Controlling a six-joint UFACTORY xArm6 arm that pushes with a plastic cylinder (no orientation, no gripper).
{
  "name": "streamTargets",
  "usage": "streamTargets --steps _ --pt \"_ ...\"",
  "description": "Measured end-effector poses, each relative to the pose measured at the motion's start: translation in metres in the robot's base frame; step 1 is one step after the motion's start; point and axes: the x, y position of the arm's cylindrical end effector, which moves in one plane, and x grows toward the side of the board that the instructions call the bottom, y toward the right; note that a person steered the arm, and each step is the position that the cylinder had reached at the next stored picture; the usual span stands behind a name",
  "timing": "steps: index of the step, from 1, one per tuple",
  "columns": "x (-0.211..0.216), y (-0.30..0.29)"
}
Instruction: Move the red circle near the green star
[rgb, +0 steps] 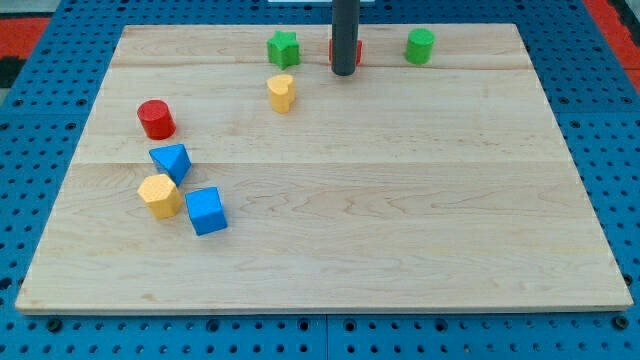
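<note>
The red circle (156, 119) sits at the view's left on the wooden board (400, 200). The green star (283, 48) sits near the view's top, left of centre. My tip (343, 72) is at the view's top centre, to the right of the green star and far from the red circle. It stands in front of a red block (357, 50) that it mostly hides, so I cannot make out that block's shape.
A yellow heart-like block (281, 92) lies just below the green star. A green circle (420, 45) is at the top right. A blue triangle (171, 160), a yellow hexagon-like block (160, 195) and a blue cube (206, 210) cluster below the red circle.
</note>
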Motion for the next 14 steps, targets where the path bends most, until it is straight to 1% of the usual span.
streamTargets --steps 1,2,3,4,5,6,7,8,9,10,13,14 --pt "-0.011 0.001" --pt "0.007 -0.002" --pt "0.054 -0.004" --pt "0.117 -0.011" --pt "0.16 -0.06" --pt "0.146 -0.132" --pt "0.132 -0.182" --pt "0.13 -0.216" --pt "0.113 -0.214" --pt "0.109 -0.223" --pt "0.109 -0.264" --pt "0.118 -0.275"
